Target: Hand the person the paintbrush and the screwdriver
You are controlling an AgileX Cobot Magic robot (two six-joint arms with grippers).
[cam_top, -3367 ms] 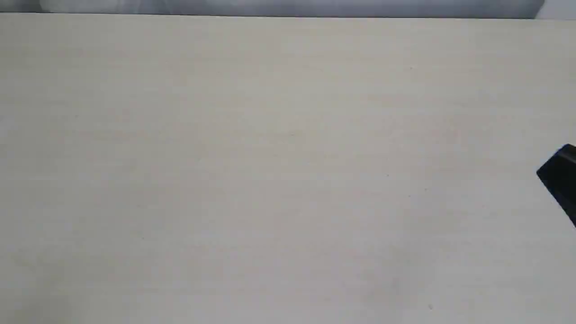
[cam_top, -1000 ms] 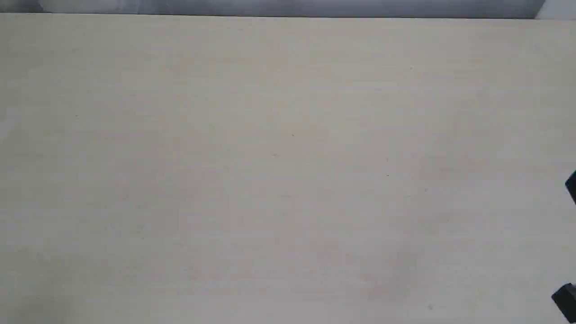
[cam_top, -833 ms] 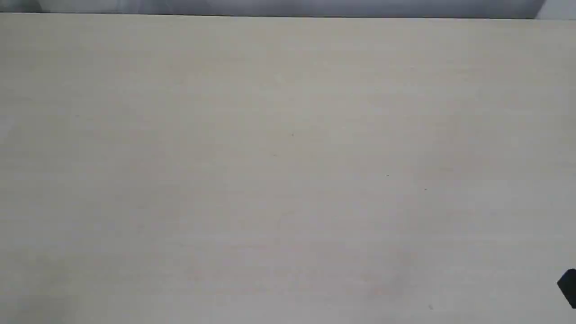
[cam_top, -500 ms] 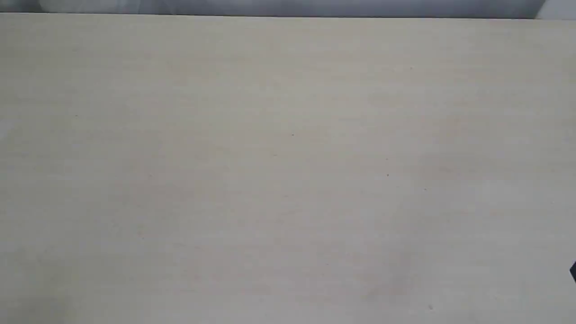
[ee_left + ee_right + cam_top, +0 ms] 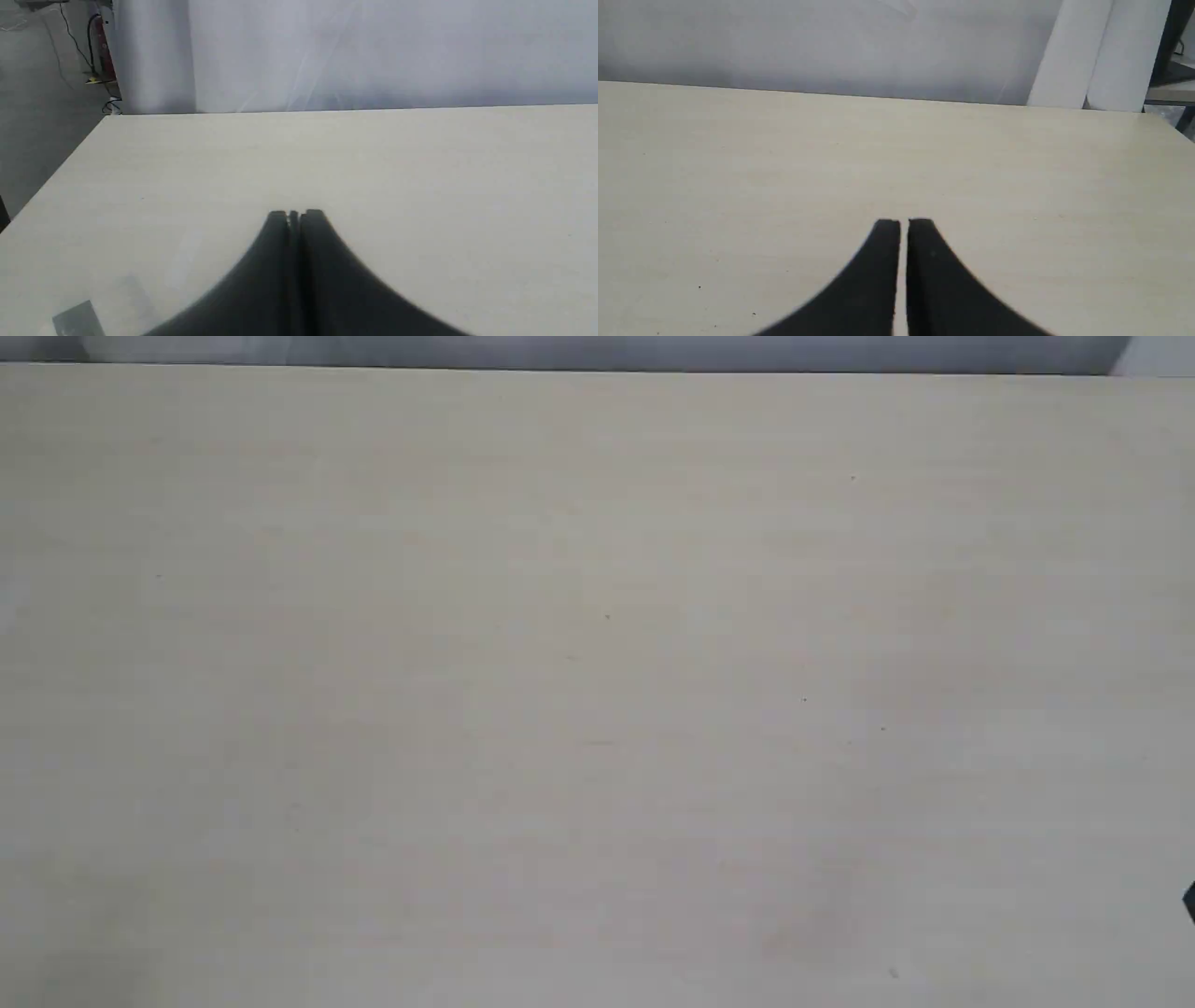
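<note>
A pale beige, faintly wood-grained table top (image 5: 597, 672) fills almost the whole exterior view, with a grey-white backdrop (image 5: 597, 350) along its far edge. Of the arms this view catches only a small black sliver (image 5: 1189, 902) at the near right edge, too little to tell which part it is.

The wrist views show what the exterior view does not. The left gripper (image 5: 294, 214), made of two matte black curved fingers (image 5: 261, 280), hangs above the table with its tips pressed together and grips nothing. This view alone shows the far left corner of the table, with a grey floor (image 5: 42, 116) and a black cable (image 5: 88, 37) beyond it. The right gripper (image 5: 903, 223), of the same black make, also hangs above the table. Its tips are drawn nearly together, with a hairline slit of table showing between them, and it too holds nothing. Only this view shows white upright panels (image 5: 1101, 56) past the table's far edge.

The paintbrush, the screwdriver and the person appear in none of the three views, so where they are cannot be told.
</note>
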